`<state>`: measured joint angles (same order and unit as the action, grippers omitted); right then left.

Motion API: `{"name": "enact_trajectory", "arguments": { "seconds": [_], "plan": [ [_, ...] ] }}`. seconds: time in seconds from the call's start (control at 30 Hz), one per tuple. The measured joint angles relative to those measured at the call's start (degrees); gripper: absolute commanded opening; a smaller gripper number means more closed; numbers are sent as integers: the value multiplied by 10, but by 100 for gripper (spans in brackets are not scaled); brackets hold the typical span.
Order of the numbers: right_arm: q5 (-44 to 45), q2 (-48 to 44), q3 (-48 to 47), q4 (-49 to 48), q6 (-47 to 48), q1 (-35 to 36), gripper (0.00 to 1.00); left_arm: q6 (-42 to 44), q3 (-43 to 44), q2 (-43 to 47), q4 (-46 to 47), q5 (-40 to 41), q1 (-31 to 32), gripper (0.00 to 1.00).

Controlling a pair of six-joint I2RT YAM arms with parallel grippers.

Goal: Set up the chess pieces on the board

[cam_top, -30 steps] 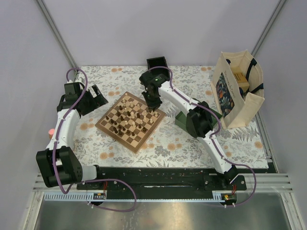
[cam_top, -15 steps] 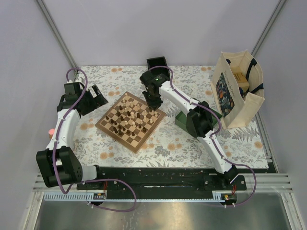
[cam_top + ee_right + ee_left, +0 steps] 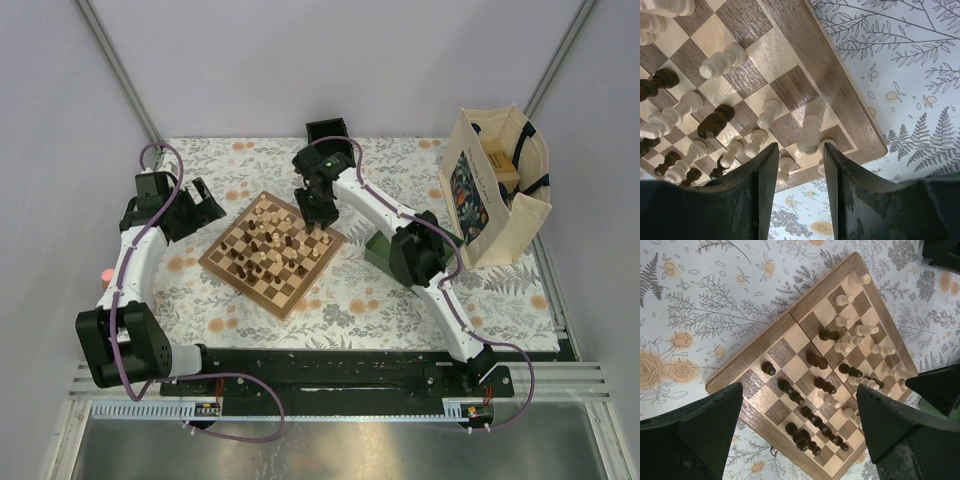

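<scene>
Tan-and-brown checkered board (image 3: 283,300), floral tablecloth (image 3: 360,300)

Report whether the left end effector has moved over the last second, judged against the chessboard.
No. The left end effector hangs at the same spot just off the left corner of the board, open as before.
</scene>
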<state>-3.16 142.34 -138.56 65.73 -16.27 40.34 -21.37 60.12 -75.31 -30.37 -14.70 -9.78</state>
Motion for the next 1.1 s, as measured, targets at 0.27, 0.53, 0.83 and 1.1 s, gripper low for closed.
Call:
{"name": "enact_trajectory", "arguments": {
  "seconds": [0.27, 0.53, 0.83, 1.1],
  "plan": [
    [17, -157, 170, -49, -1, -26, 48, -7, 27, -63, -18, 21, -1, 99],
    [14, -458, 580, -179, -48, -61, 45, -21, 70, -145, -22, 22, -8, 99],
    [-9, -472, 766, -225, -73, -77, 43, -25, 71, -206, -20, 15, -10, 99],
    [13, -471, 770, -268, -70, -218, 43, -27, 57, -213, -1, 14, -10, 99]
  ]
}}
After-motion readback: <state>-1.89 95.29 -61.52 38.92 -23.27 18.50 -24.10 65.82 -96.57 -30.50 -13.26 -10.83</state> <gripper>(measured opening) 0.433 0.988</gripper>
